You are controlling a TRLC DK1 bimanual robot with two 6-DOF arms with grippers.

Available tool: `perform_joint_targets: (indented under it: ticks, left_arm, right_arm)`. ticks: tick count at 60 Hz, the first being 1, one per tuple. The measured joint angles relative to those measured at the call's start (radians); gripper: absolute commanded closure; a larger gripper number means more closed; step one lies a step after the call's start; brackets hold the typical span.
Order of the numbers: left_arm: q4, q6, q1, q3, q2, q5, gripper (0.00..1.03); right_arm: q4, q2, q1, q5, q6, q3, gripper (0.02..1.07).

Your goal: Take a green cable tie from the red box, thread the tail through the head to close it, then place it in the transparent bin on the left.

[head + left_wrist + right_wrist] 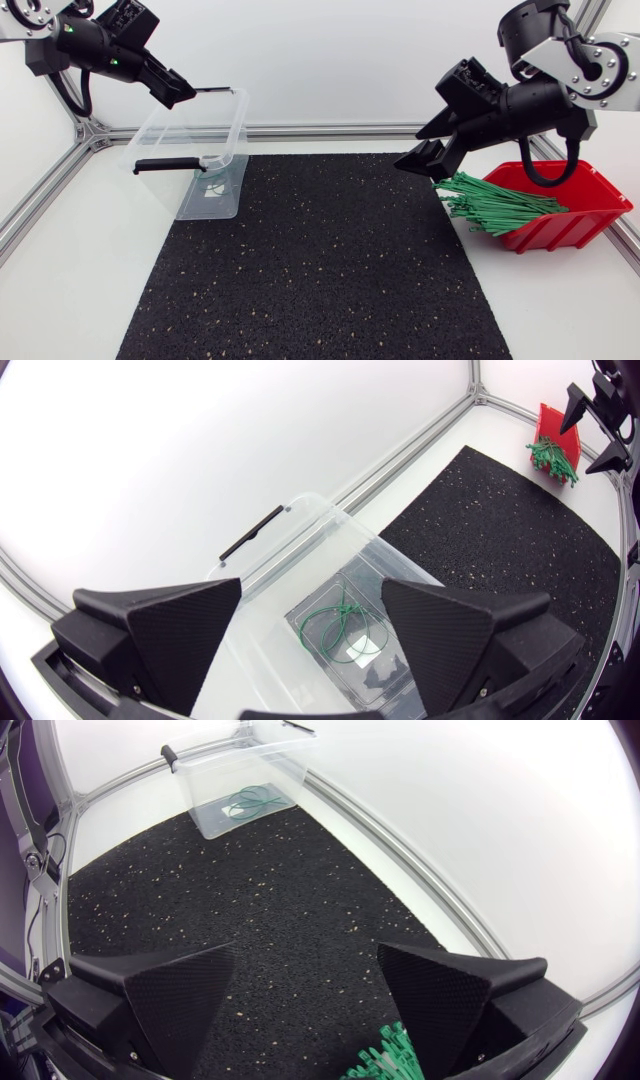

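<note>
The transparent bin (190,150) stands at the mat's back left corner. My left gripper (183,93) hangs above its back rim, open and empty. In the left wrist view the gripper (312,588) looks down into the bin (300,535), where looped green cable ties (345,625) lie on the floor. The red box (570,215) sits at the right, with a bundle of green cable ties (495,205) spilling over its left edge. My right gripper (420,165) is open just above and left of that bundle, whose tips (385,1060) show below its fingers (306,950).
A black speckled mat (320,270) covers the table's middle. Aluminium rails (330,130) run along the back and side edges. A black handle (165,163) lies on the bin's front rim. The bin (240,780) shows far ahead in the right wrist view.
</note>
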Motion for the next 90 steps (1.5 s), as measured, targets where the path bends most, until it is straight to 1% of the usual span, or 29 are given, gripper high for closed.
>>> perform_joint_targets:
  ticks: [7,12,18,22,25,35,44,50,53,58,63,71,76,80,90]
  left_arm:
    - [0.053,-0.046,-0.004,-0.054,-0.057,-0.076,0.04]
    - [0.137,-0.083,-0.019,-0.132,-0.141,-0.155,0.04]
    - [0.235,-0.115,-0.047,-0.242,-0.245,-0.203,0.04]
    - [0.291,-0.132,-0.062,-0.322,-0.317,-0.208,0.04]
    - [0.313,-0.145,-0.067,-0.375,-0.367,-0.209,0.04]
    - [0.350,-0.209,-0.067,-0.504,-0.479,-0.210,0.04]
    - [0.394,-0.297,-0.066,-0.637,-0.558,-0.210,0.04]
    - [0.513,-0.340,-0.065,-0.769,-0.631,-0.210,0.04]
    - [0.561,-0.359,-0.063,-0.836,-0.675,-0.209,0.04]
    - [0.607,-0.377,-0.063,-0.921,-0.739,-0.210,0.04]
    - [0.655,-0.393,-0.063,-0.992,-0.792,-0.210,0.04]
    - [0.677,-0.407,-0.063,-1.069,-0.867,-0.210,0.04]
    - [0.692,-0.414,-0.069,-1.113,-0.915,-0.211,0.05]
    - [0.699,-0.418,-0.079,-1.149,-0.950,-0.213,0.05]
    - [0.708,-0.425,-0.108,-1.234,-1.042,-0.249,0.05]
  right_arm:
    - [0.036,-0.062,-0.032,0.003,0.002,-0.043,0.06]
    - [0.075,-0.116,-0.051,0.007,0.005,-0.089,0.06]
    - [0.121,-0.174,-0.079,0.007,0.023,-0.142,0.06]
    - [0.145,-0.209,-0.102,0.007,0.034,-0.175,0.06]
    - [0.165,-0.237,-0.118,0.010,0.047,-0.202,0.06]
    - [0.249,-0.336,-0.166,0.016,0.087,-0.294,0.06]
    - [0.343,-0.429,-0.211,0.024,0.115,-0.387,0.06]
    - [0.428,-0.478,-0.251,0.026,0.140,-0.463,0.06]
    - [0.451,-0.502,-0.270,0.028,0.154,-0.499,0.06]
    - [0.491,-0.546,-0.291,0.034,0.171,-0.554,0.06]
    - [0.554,-0.604,-0.300,0.076,0.197,-0.618,0.06]
    - [0.635,-0.714,-0.302,0.137,0.233,-0.701,0.06]
    - [0.660,-0.776,-0.296,0.175,0.253,-0.744,0.06]
    - [0.668,-0.830,-0.288,0.188,0.280,-0.779,0.06]
    - [0.666,-0.942,-0.276,0.218,0.337,-0.851,0.06]
